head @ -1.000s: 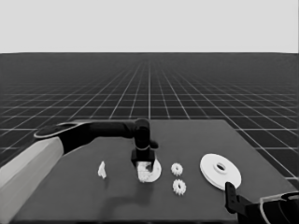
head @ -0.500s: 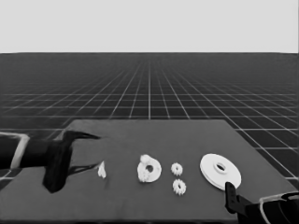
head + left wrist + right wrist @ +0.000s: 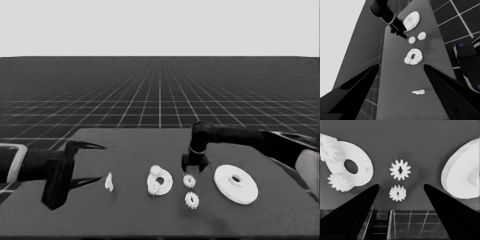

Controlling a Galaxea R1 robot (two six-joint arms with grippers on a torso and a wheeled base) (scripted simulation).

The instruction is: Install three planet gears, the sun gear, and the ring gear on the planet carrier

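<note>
The smaller round part (image 3: pixel 166 183) lies mid-table with two planet gears on it, one at its far side (image 3: pixel 156 170) and one at its near side (image 3: pixel 154 189). Two loose gears lie to its right, one farther back (image 3: pixel 189 181) and one nearer the front edge (image 3: pixel 191 200). My right gripper (image 3: pixel 194 167) hangs open just above and behind the farther loose gear. In the right wrist view both loose gears (image 3: pixel 400 169) (image 3: pixel 397 192) show between its spread fingers (image 3: pixel 360 205). The larger round part (image 3: pixel 236 184) lies to the right.
A thin white piece (image 3: pixel 109 182) lies left of the smaller round part. My left gripper (image 3: pixel 102 162) is parked open over the table's left end, close to that piece. The table's front edge runs close below the nearer loose gear (image 3: pixel 397 192).
The left arm pulled back from the smaller round part to the table's left end. The right arm came in from the lower right corner and now hangs over the loose gears.
</note>
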